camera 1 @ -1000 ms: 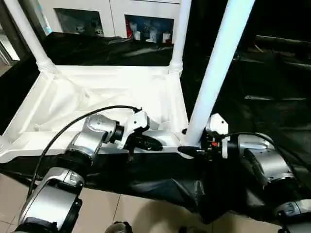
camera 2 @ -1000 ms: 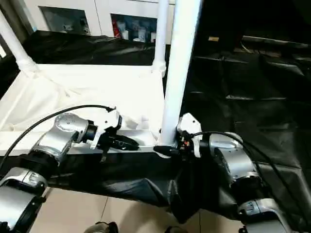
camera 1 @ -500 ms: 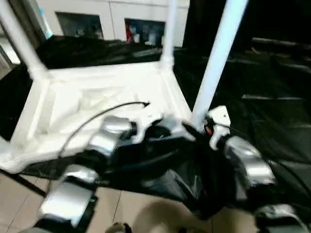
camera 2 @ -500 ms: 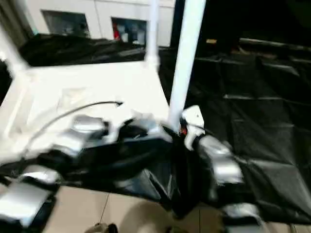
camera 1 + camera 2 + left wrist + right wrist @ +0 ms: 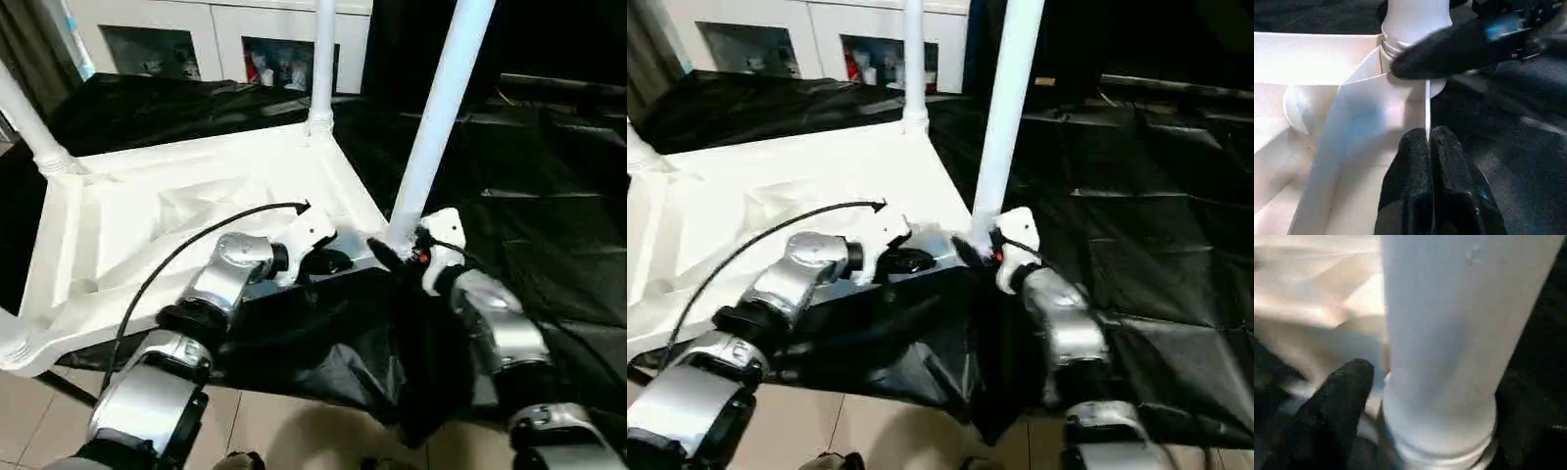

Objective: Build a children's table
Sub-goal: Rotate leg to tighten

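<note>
Though white all over, the children's table bears no legible writing.

Black sheeting covers the work surface. White cabinets with glass doors stand at twelve o'clock; beige floor tiles lie at six.
</note>
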Controlling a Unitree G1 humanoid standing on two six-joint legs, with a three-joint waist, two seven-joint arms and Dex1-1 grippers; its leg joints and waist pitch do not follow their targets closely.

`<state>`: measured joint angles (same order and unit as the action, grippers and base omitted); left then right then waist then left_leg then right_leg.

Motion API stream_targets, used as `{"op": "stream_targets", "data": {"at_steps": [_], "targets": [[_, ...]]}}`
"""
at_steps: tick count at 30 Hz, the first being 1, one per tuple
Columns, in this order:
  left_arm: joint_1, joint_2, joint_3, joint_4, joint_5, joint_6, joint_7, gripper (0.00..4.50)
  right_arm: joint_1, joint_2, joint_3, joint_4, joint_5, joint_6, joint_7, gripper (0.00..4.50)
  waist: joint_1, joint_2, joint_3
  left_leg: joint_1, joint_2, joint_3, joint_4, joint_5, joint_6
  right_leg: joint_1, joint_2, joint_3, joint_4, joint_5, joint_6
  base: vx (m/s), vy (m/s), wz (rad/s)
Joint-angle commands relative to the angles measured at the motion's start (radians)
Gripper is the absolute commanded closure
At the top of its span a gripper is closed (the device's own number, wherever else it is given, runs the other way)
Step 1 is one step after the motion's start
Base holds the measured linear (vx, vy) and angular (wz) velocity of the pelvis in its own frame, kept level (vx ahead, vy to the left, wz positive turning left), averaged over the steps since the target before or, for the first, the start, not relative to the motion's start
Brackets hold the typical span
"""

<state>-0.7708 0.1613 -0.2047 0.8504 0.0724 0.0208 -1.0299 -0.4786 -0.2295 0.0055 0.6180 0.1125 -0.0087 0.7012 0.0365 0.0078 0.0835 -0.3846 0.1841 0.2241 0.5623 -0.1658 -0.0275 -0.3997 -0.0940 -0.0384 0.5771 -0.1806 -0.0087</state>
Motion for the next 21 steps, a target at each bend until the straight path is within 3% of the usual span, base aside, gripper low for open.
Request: {"op": "stream_targets", "data": {"at_steps": [1, 3, 6, 8, 9, 10, 16, 21], "targets": [[0.022, -0.009, -0.045, -0.026, -0.030, -0.033, -0.116, 4.50, 0.026, 0.006, 0.128, -0.028, 0.014, 0.026, 0.201, 0.60, 0.009, -0.009, -0.061, 0.016, 0.051, -0.031, -0.063, -0.214, 0.091, 0.040, -0.056, 0.031, -0.059, -0.133, -0.241, 0.000, 0.000, 0.00], [0.037, 0.043, -0.054, -0.053, -0.044, -0.033, -0.230, 4.50, 0.046, -0.070, 0.166, -0.079, 0.034, 0.040, 0.366, 0.60, 0.012, -0.009, -0.061, 0.015, 0.054, -0.027, -0.058, -0.175, 0.116, 0.041, -0.052, 0.028, -0.050, -0.075, -0.262, 0.000, 0.000, 0.00], [0.048, 0.086, -0.059, -0.075, -0.059, -0.023, -0.323, 4.50, 0.045, -0.113, 0.172, -0.090, 0.037, 0.036, 0.444, 0.60, 0.017, -0.008, -0.066, 0.017, 0.055, -0.023, -0.049, -0.125, 0.138, 0.041, -0.050, 0.027, -0.034, 0.024, -0.305, 0.000, 0.000, 0.00], [0.052, 0.101, -0.060, -0.083, -0.065, -0.018, -0.352, 4.50, 0.041, -0.125, 0.170, -0.090, 0.042, 0.040, 0.470, 0.60, 0.020, -0.006, -0.066, 0.021, 0.058, -0.022, -0.049, -0.124, 0.140, 0.039, -0.051, 0.027, -0.032, 0.034, -0.315, 0.000, 0.000, 0.00], [0.052, 0.101, -0.060, -0.083, -0.065, -0.018, -0.352, 4.50, 0.041, -0.125, 0.170, -0.090, 0.042, 0.040, 0.470, 0.60, 0.020, -0.005, -0.066, 0.022, 0.058, -0.021, -0.049, -0.128, 0.138, 0.038, -0.050, 0.027, -0.032, 0.031, -0.317, 0.000, 0.000, 0.00], [0.056, 0.120, -0.061, -0.094, -0.072, -0.010, -0.384, 4.50, 0.032, -0.141, 0.167, -0.086, 0.046, 0.042, 0.510, 0.60, 0.022, -0.011, -0.065, 0.025, 0.059, -0.020, -0.050, -0.135, 0.134, 0.037, -0.048, 0.027, -0.033, 0.023, -0.319, 0.000, 0.000, 0.00], [0.064, 0.152, -0.050, -0.110, -0.082, 0.005, -0.418, 4.50, 0.004, -0.171, 0.187, -0.064, 0.041, 0.042, 0.578, 1.07, 0.027, -0.012, -0.059, 0.028, 0.061, -0.021, -0.055, -0.180, 0.100, 0.033, -0.052, 0.029, -0.041, -0.086, -0.300, 0.000, 0.000, 0.00], [0.072, 0.151, -0.046, -0.119, -0.089, 0.011, -0.409, 4.50, -0.009, -0.166, 0.196, -0.041, 0.028, 0.035, 0.592, 1.55, 0.027, -0.017, -0.061, 0.025, 0.058, -0.020, -0.052, -0.154, 0.101, 0.035, -0.053, 0.030, -0.037, -0.072, -0.295, 0.000, 0.000, 0.00]]}}
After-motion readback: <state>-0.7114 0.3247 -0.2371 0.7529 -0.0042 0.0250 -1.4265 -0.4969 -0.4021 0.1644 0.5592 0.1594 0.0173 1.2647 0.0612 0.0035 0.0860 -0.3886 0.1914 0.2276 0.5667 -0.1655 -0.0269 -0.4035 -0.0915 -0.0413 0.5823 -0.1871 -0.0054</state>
